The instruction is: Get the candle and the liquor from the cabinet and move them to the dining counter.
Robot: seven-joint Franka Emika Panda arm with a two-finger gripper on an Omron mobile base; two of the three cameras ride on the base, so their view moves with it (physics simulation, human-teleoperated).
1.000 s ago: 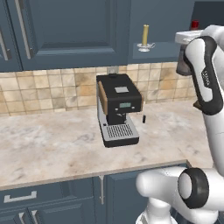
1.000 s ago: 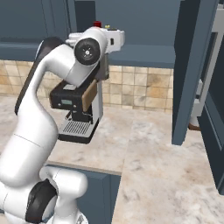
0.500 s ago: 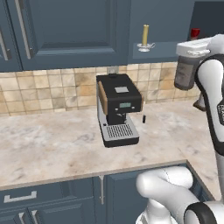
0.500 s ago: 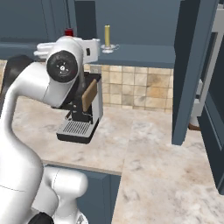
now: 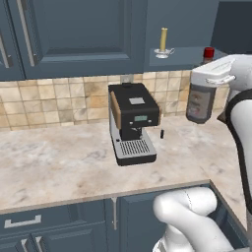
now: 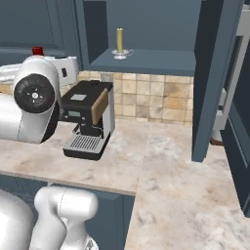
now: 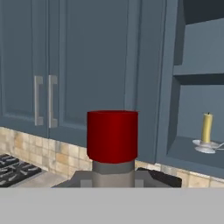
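Note:
My gripper [image 5: 210, 74] is shut on the liquor [image 5: 199, 102], a dark bottle that hangs above the right end of the counter, clear of the shelf. Its red cap [image 7: 112, 135] stands right in front of the hand camera and peeks over my arm [image 6: 37, 50] in the right base view. The candle [image 5: 163, 41], a yellow stick in a silvery holder, stands upright on the lowest shelf of the open blue cabinet [image 6: 146, 61]. In the right base view the candle [image 6: 119, 42] is near the shelf's left end. It lies to the right of the cap in the hand view [image 7: 206, 131]. The dining counter is out of view.
A black coffee machine [image 5: 132, 123] sits on the marbled counter [image 5: 54, 162] against the tiled wall, left of the bottle. The cabinet's open door [image 6: 215, 78] juts out at the right. Closed cabinet doors [image 7: 65, 65] and a stove grate [image 7: 13, 168] lie to the left.
The arm has carried the bottle out from the cabinet shelf and down, toward the coffee machine's side. The candle and the base have not moved.

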